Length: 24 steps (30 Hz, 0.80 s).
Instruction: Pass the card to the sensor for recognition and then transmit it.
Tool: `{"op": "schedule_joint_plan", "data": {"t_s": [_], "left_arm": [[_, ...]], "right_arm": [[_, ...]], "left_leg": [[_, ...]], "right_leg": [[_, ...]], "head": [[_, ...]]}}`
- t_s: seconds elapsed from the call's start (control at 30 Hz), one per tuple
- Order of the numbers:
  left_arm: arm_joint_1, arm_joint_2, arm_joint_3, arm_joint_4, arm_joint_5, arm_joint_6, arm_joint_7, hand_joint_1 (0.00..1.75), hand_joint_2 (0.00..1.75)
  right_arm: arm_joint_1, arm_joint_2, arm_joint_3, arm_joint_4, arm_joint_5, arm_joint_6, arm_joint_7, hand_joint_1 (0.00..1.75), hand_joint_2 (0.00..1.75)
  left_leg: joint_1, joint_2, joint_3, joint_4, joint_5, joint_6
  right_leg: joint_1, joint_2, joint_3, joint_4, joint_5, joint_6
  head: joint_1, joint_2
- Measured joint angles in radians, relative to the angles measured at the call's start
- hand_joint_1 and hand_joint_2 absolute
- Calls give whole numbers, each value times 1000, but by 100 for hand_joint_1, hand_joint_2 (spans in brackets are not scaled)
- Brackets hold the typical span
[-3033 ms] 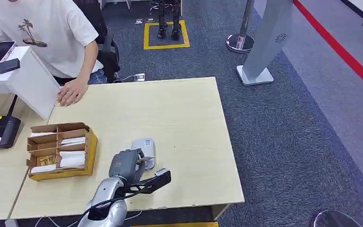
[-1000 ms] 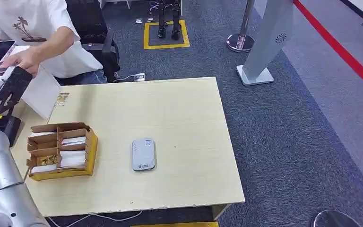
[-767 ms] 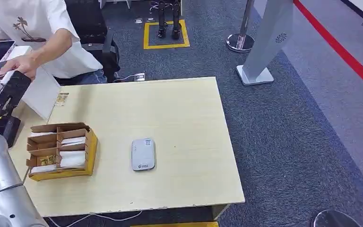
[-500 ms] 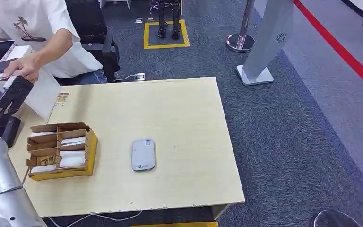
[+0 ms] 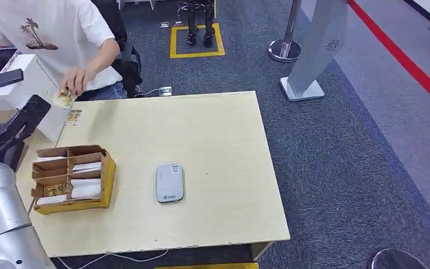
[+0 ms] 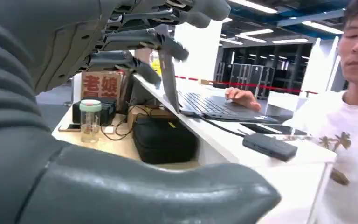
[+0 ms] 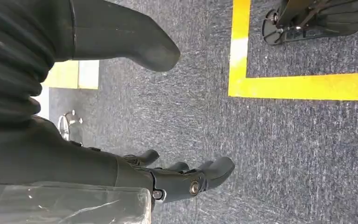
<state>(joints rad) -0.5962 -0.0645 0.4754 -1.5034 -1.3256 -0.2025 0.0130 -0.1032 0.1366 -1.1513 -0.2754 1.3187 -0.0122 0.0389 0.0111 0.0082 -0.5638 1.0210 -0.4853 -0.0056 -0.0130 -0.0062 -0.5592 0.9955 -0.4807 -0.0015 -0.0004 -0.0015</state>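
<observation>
Since half a second ago, the person's hand (image 5: 77, 78) has pulled away from your left hand (image 5: 27, 119) and now hovers over the far left corner of the surface (image 5: 201, 129), with the card (image 5: 63, 100) in its fingers. The card looks small and yellowish. It is blurred, so no print on it can be read. It hangs just above a second card (image 5: 74, 117) with a similar yellow pattern, which lies flat on the surface near that corner.

Your left hand is released. In the wrist view its dark fingers (image 6: 135, 42) are spread apart with nothing between them, and it hangs off the left edge of the surface, near the person. Your right hand (image 7: 186, 179) hangs over grey carpet beside a yellow floor line (image 7: 307, 86). Its fingers are loosely stretched, the thumb stands apart, and it holds nothing.

The grey sensor (image 5: 169, 182) lies flat in the near middle of the surface, well apart from both cards. It carries a small blue mark too fine to read. To its left stands a cardboard box (image 5: 110, 174), divided into compartments holding white slips.

In the left wrist view, a brown sign (image 6: 102, 85) bears the red characters 老娘. A jar with a green lid (image 6: 90, 119) stands in front of it, and an open laptop (image 6: 209, 105) sits on the white counter. The person's white shirt has a palm tree print (image 5: 32, 31).
</observation>
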Motion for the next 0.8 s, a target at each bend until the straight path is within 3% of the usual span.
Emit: {"op": "schedule_joint_plan", "data": {"t_s": [0.13, 0.23, 0.4, 0.67, 0.8], "left_arm": [[37, 16, -78, -14, 22, -72, -18, 0, 175], [84, 66, -189, -27, 86, -139, -27, 0, 175], [138, 138, -323, -48, 148, -140, 1, 0, 175], [156, 185, -381, -57, 166, -144, 9, 0, 175], [193, 234, -437, -76, 245, -167, 7, 0, 175]], "right_arm": [[0, 0, -6, 0, -5, 0, -3, 0, 175], [1, 0, -15, 0, -19, 0, -5, 0, 175], [1, 0, -24, 0, -20, 0, -6, 0, 175], [1, 0, -26, 0, -20, 0, -6, 0, 175], [1, 0, -30, 0, -22, 0, -5, 0, 175]], "left_leg": [[0, 0, 0, 0, 0, 0], [0, 0, 0, 0, 0, 0], [0, 0, 0, 0, 0, 0], [0, 0, 0, 0, 0, 0], [0, 2, 0, 0, 0, 0]], "right_leg": [[0, 0, 0, 0, 0, 0], [0, 0, 0, 0, 0, 0], [0, 0, 0, 0, 0, 0], [0, 0, 0, 0, 0, 0], [0, 1, 0, 0, 0, 0]], "head": [[0, 0], [0, 0], [0, 0], [0, 0], [0, 0]]}}
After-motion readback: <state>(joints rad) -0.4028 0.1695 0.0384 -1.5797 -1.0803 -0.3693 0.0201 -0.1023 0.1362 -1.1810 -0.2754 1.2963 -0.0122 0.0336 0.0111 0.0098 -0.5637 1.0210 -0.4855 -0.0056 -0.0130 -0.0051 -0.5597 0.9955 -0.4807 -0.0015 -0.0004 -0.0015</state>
